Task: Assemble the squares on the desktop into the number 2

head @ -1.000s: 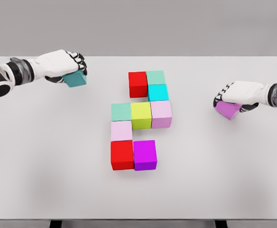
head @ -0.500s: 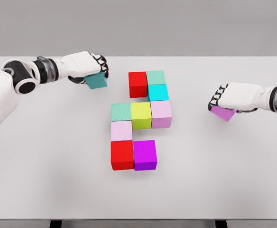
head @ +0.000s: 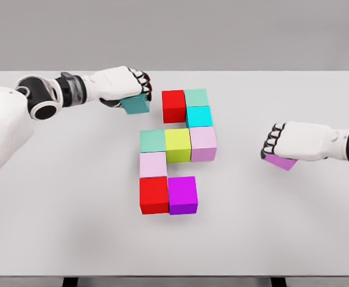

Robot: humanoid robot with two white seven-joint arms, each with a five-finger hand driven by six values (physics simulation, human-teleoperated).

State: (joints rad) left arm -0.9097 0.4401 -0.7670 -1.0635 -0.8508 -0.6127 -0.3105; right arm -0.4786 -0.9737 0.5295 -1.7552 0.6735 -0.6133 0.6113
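The left hand point(head: 122, 85), clasping a teal cube point(head: 136, 104), has slid rightward to just beside the red cube point(head: 174, 106) at 12 o'clock, likely completing the 2's top row. The right hand point(head: 294, 142), gripping a violet cube point(head: 281, 161), drifts inward from 3 o'clock.

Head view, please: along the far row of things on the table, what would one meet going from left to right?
left hand → teal cube in its grasp → red cube → mint-green cube
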